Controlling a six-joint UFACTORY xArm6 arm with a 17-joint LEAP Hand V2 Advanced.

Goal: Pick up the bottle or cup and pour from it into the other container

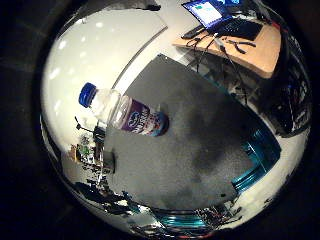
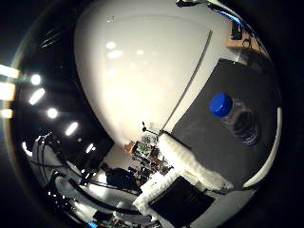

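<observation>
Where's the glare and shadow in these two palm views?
Thumb-side view: bright ceiling lights at one edge, soft reflections on the white wall; the hand shows pale beside the bottle. Little-finger-side view: a dark blotchy shadow on the grey mat beside the bottle, laptop screen glowing.

The hand (image 2: 183, 183) shows only in the thumb side palm view, in the lower middle to lower right of the frame. A white padded finger (image 2: 190, 164) stretches out nearly straight toward the right, above a black block of the hand's body. It holds nothing.
</observation>
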